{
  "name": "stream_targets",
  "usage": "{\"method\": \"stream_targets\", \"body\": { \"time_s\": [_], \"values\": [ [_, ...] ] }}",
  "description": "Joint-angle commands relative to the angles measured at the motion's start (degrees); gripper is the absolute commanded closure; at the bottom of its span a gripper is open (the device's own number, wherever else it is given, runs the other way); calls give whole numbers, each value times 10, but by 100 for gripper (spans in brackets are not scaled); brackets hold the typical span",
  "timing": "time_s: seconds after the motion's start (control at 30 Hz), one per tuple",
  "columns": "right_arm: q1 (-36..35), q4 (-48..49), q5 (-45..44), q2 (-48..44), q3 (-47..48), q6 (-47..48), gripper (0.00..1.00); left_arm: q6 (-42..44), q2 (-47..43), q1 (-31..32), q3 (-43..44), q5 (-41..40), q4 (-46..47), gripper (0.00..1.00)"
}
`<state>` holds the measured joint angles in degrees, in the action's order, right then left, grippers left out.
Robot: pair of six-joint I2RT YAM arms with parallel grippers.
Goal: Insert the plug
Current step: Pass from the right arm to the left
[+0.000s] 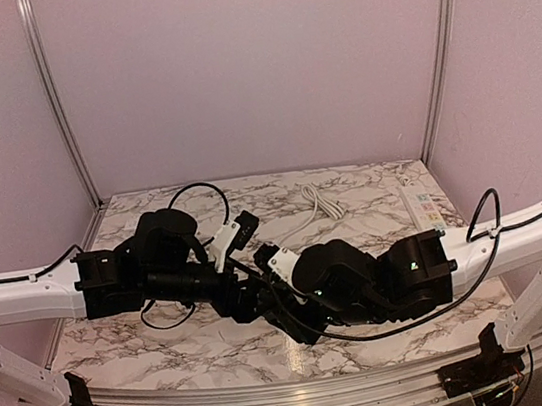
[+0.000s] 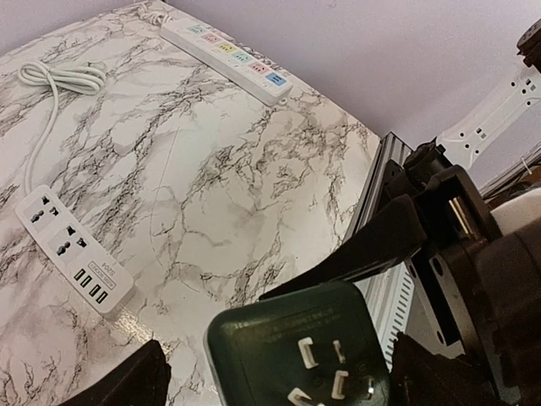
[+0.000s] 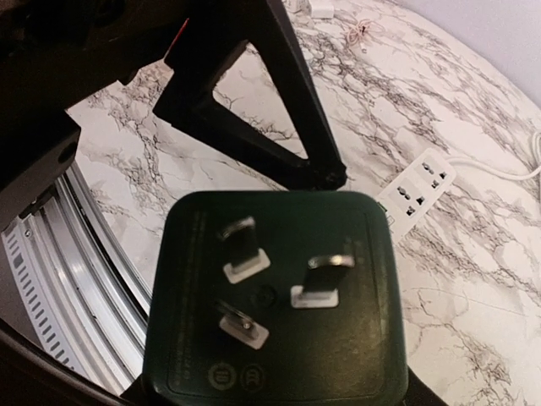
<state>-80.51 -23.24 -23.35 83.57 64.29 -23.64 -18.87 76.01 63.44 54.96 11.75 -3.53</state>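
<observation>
The plug [image 3: 270,292] is a dark green square block with three metal prongs facing the camera. My right gripper [image 3: 275,394] is shut on it, with only the finger bases showing at the bottom corners. In the left wrist view the same plug [image 2: 296,355] sits between the spread fingers [image 2: 127,381] of my left gripper [image 2: 279,376], which is open, with a gap on each side. Neither left finger [image 3: 254,110] reaches past the plug's far edge. Both grippers meet above the table's near middle [image 1: 262,285]. A white power strip [image 2: 72,249] with two sockets and USB ports lies flat on the marble.
A long white strip with coloured sockets [image 2: 228,55] lies along the table's right edge [image 1: 421,204]. The short strip's white cable is coiled [image 1: 313,202] at the back middle. An aluminium rail [image 3: 76,279] runs along the near table edge. Black cables loop over both arms.
</observation>
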Motion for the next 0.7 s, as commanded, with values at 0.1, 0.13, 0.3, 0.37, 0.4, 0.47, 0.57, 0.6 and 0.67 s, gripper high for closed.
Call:
{"method": "stream_targets", "body": {
  "time_s": [0.1,0.13,0.3,0.37,0.4,0.47,0.57,0.6,0.67],
  "values": [
    [-3,-12,-67,-24,36,13,100,9,47,2,15,31,-69,11],
    [-7,-8,-70,-25,36,18,100,8,52,2,16,31,-69,12],
    [-17,-3,-91,-26,42,33,100,1,66,1,17,31,-65,32],
    [-17,-1,-94,-25,43,35,100,-2,66,1,15,30,-57,44],
    [-18,0,-94,-25,43,35,100,-3,67,1,14,29,-53,52],
    [-18,1,-98,-26,42,36,100,-5,67,1,14,30,-52,65],
    [-19,5,-100,-29,40,38,100,-7,66,0,14,30,-50,71],
    [-19,6,-101,-30,38,38,100,-7,65,0,14,30,-49,71],
    [-19,9,-103,-33,36,39,100,-10,63,0,13,30,-48,72]
  ]
}}
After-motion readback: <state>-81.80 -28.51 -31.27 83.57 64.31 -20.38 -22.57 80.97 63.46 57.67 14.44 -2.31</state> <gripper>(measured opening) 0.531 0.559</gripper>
